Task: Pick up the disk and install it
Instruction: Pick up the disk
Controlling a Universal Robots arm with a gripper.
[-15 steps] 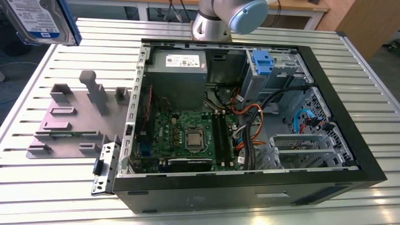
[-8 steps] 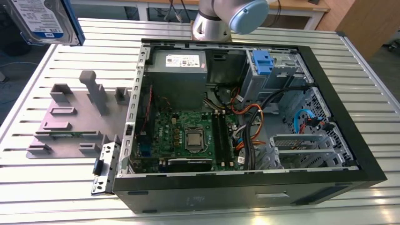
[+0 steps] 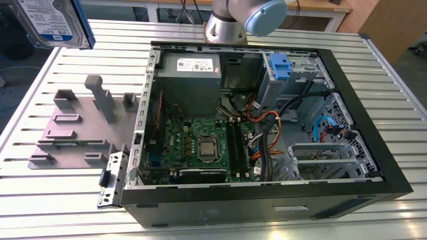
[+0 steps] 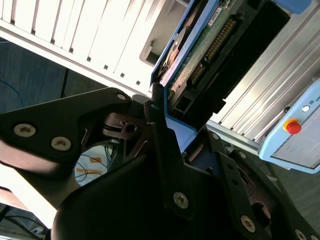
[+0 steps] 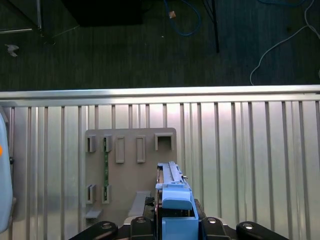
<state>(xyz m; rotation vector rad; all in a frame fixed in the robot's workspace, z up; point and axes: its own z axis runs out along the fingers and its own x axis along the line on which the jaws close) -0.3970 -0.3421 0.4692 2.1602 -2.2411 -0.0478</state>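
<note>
The disk (image 3: 53, 22) hangs high in the air at the exterior view's far left top, above the table's corner; its blue-and-white label faces the camera and a blue rail runs along its side. In the second wrist view my gripper (image 4: 167, 117) is shut on the disk (image 4: 200, 55), black fingers (image 4: 160, 135) pressing on the blue rail, with the circuit-board side and connector showing. In the first wrist view the disk (image 5: 172, 192) is edge-on between the gripper (image 5: 172, 225) and hangs over the grey fixture plate (image 5: 130, 170).
An open computer case (image 3: 267, 202) lies on the slatted metal table (image 3: 40, 200), with a motherboard (image 3: 200, 145), a grey power supply (image 3: 190, 75) and a blue drive-bay clip (image 3: 280, 65) inside. The arm's base (image 3: 233, 22) stands behind it. A control pendant (image 4: 300, 130) lies nearby.
</note>
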